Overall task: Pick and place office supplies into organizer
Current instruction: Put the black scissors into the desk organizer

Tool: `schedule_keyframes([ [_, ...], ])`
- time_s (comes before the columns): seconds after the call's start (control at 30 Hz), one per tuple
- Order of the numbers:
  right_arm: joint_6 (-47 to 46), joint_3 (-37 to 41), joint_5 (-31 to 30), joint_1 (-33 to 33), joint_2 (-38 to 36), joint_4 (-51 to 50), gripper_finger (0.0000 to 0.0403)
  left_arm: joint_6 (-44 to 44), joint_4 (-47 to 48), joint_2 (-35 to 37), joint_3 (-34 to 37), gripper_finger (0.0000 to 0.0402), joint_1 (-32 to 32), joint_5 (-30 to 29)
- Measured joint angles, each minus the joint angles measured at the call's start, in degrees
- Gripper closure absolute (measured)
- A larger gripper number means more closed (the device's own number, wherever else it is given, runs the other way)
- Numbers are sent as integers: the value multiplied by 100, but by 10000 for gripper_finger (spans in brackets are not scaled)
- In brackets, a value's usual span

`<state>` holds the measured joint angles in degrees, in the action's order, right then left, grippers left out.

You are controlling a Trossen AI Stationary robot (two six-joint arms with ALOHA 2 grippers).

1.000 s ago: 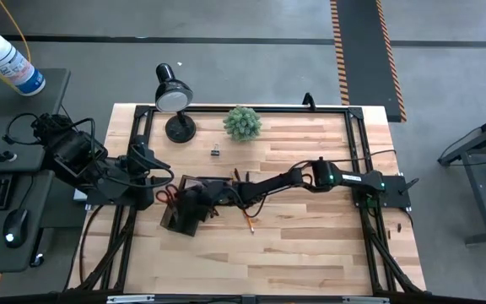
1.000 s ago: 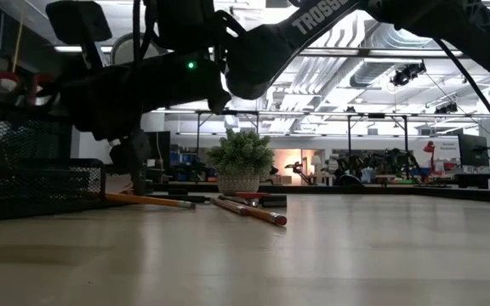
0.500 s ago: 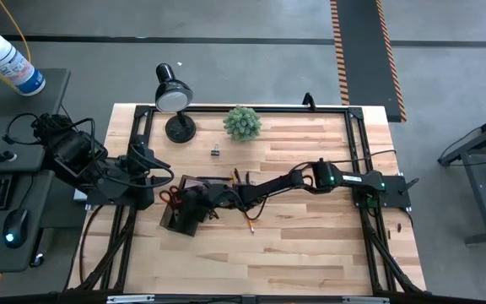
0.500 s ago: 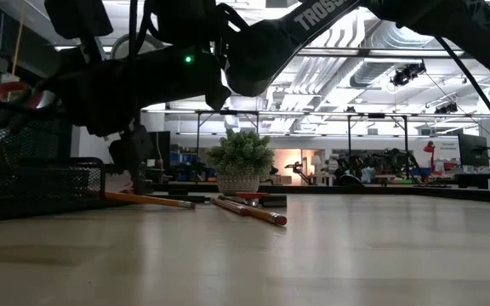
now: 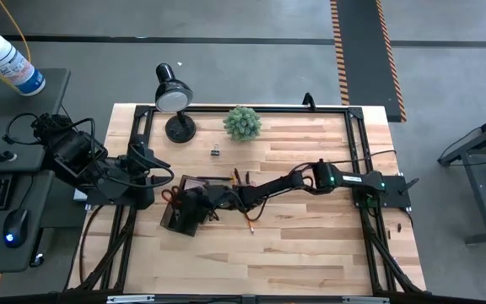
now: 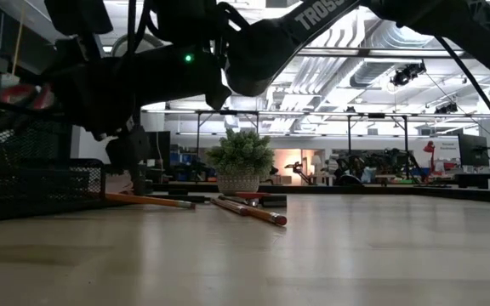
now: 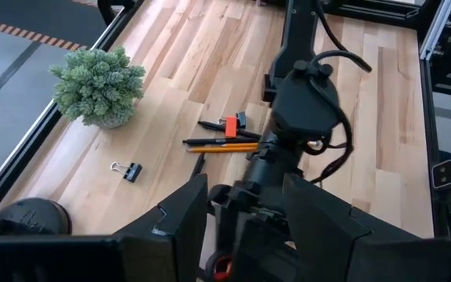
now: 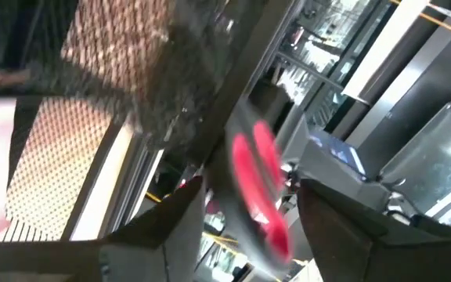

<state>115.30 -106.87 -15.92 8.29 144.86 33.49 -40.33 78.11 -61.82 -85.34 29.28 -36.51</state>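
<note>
The organizer (image 5: 179,216) is a black mesh caddy at the table's left, also seen in the low view (image 6: 24,174) and the right wrist view (image 8: 108,86). The red-handled scissors (image 5: 168,196) stand in it, handles up (image 6: 24,87). My right gripper (image 5: 191,201) reaches level from the table's right to the organizer's top. Its fingers stand open (image 8: 249,231) on either side of the blurred red handle (image 8: 257,184). My left gripper (image 7: 241,227) waits open above the table's left edge (image 5: 154,179). My right gripper has the scissors' red handle (image 8: 266,205) between its spread fingers, coming level from the table's right. Gaps show on both sides of the blurred handle, and I cannot tell whether a finger touches it.
Pencils, pens and an orange marker (image 7: 224,137) lie on the table just right of the organizer, one pencil nearer the front (image 5: 248,222). A binder clip (image 5: 215,150), a green plant (image 5: 242,123) and a black desk lamp (image 5: 174,100) stand toward the far edge.
The scissors' red handles above the organizer have shifted and tipped a little in the low view and are blurred now. Both arms have kept their places.
</note>
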Motion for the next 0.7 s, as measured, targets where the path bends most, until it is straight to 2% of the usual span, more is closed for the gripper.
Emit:
schedule_keyframes([
  [0.3,-4,0,-175,42,-2,82,166,6,0,0,0,247,-1,0],
  [0.7,9,0,-276,22,-11,493,163,15,2,0,0,247,0,0],
])
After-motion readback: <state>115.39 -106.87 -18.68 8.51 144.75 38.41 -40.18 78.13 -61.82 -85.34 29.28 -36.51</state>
